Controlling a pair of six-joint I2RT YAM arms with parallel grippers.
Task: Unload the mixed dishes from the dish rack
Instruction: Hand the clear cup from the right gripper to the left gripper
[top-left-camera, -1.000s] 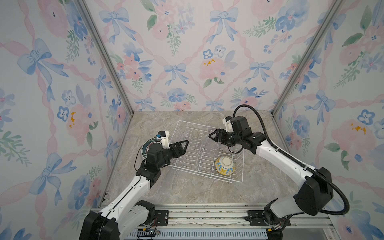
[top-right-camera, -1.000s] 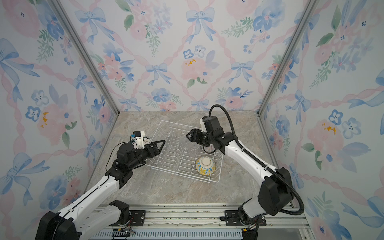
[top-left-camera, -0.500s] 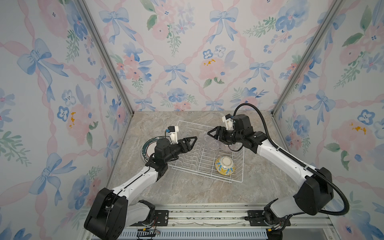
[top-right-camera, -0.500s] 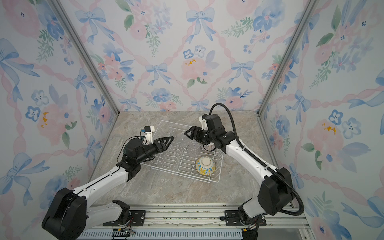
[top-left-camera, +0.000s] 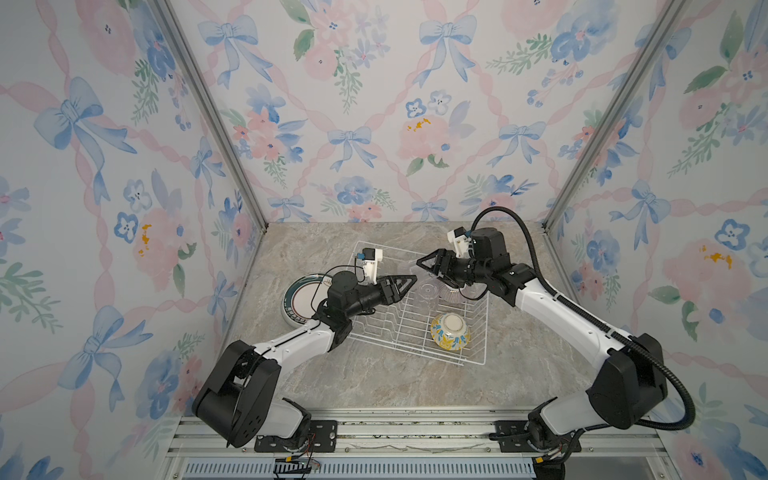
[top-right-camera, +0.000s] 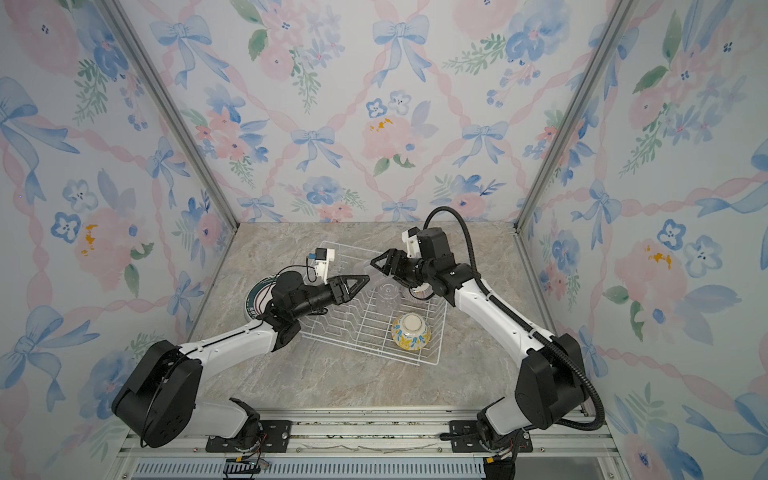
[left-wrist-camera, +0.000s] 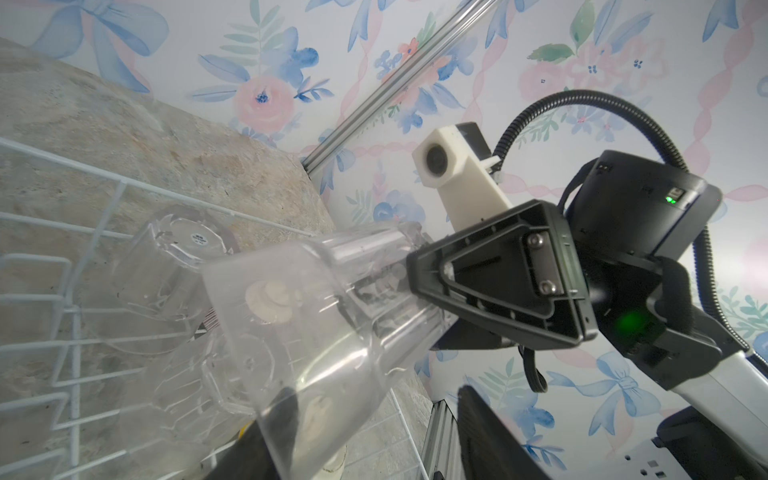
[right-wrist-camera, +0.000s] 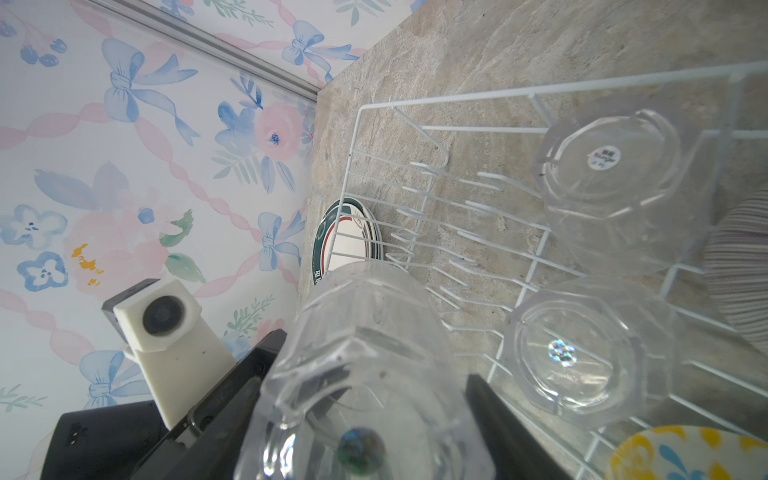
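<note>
- The right fingers (top-left-camera: 424, 263) are closed on a clear glass cup (left-wrist-camera: 316, 316) and grip it at one end. The cup lies sideways in the air, above the far part of the dish rack (top-left-camera: 486, 332).
- The left fingers (top-left-camera: 409, 280) point toward the right ones, almost tip to tip, and stand open around the free end of the same cup. In the left wrist view one finger shows dark through the glass and the other is clearly apart from the cup wall, so they do not clamp it.
- Under the held cup, two more glass cups stand upside down in the rack. They are a cup with a label (right-wrist-camera: 611, 178) on its base and, just beside it, a cup with a shiny rainbow sticker on its base.
- The purple-striped bowl (top-left-camera: 453, 295) sits in the rack next to these cups. The right arm covers much of it in both top views.
- The yellow-blue floral bowl (top-left-camera: 450, 330) is upside down in the near right corner of the rack, clear of both arms.
- A green-rimmed plate (top-left-camera: 303, 299) lies flat on the marbled surface (top-left-camera: 374, 386), just outside the rack's left side. The left arm passes over it and hides a part. In the right wrist view more rims show beneath it.
</note>
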